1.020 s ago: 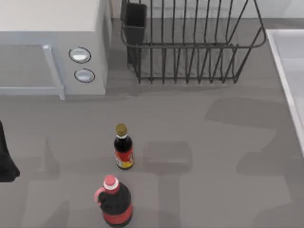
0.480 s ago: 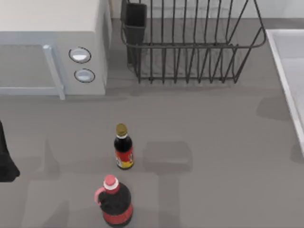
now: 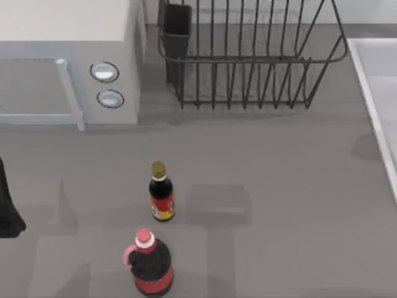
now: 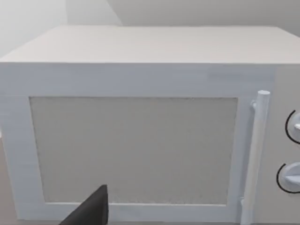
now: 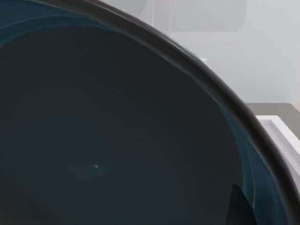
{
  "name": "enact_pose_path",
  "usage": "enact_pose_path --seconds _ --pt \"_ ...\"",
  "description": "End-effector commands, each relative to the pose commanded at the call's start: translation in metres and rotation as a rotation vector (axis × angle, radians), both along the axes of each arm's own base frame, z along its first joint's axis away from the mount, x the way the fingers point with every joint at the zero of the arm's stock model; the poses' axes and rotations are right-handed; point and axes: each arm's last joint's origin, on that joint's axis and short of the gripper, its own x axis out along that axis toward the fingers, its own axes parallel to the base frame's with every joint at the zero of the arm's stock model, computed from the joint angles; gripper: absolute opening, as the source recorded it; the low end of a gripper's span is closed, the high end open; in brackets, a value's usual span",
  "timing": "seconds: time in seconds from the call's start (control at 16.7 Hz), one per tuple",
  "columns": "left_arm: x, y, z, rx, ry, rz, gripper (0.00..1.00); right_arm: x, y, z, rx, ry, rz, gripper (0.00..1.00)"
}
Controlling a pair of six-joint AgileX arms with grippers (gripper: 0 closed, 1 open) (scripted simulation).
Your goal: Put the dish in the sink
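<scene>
My left arm (image 3: 7, 205) sits parked at the table's left edge, a dark matte shape in the top view. Its wrist camera faces the white microwave (image 4: 140, 126), a smooth boxy body with a finely speckled grey door panel, a slim round bar handle and two ringed dials. One black wedge of my left pincer's finger (image 4: 91, 211) juts up in front of that door; whether that pincer is spread or closed I cannot tell.

The dish (image 5: 117, 140) is pressed close against my right wrist camera. Its inside is a smooth, dark teal hollow, and its rim curves across as a thick, dark, rounded band. A small dark sliver of my right pincer's finger (image 5: 240, 206) lies against the dish's inner wall near the rim, so the pincer seems clenched on the dish, though the far finger is hidden. Past the rim I see a pale raised edge of the sink (image 5: 281, 136) and a plain light wall.

From above, the sink (image 3: 378, 93) lies at the table's right edge, a flat white basin with a straight, raised pale lip. The grey table (image 3: 279, 186) is matte and even. At its back stands the dark wire dish rack (image 3: 248, 56), thin upright rods with a black cup in one corner. Near the front stand a slim bottle (image 3: 161, 194) with a gold cap and red-yellow label, and just nearer, a round-bellied dark jug (image 3: 149, 264) with a red cap, handle and band.
</scene>
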Motion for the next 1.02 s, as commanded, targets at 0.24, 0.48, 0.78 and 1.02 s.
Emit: enact_pose_path --seconds 0.24,0.48,0.78,1.02 --pt "0.0 0.0 0.0 0.0 0.0 0.0 1.0 0.0 0.0 0.0 0.0 0.0 0.0 0.15" --pt "0.0 0.0 0.0 0.0 0.0 0.0 1.0 0.0 0.0 0.0 0.0 0.0 0.0 0.45" --pt "0.0 0.0 0.0 0.0 0.0 0.0 1.0 0.0 0.0 0.0 0.0 0.0 0.0 0.83" --pt "0.0 0.0 0.0 0.0 0.0 0.0 1.0 0.0 0.0 0.0 0.0 0.0 0.0 1.0"
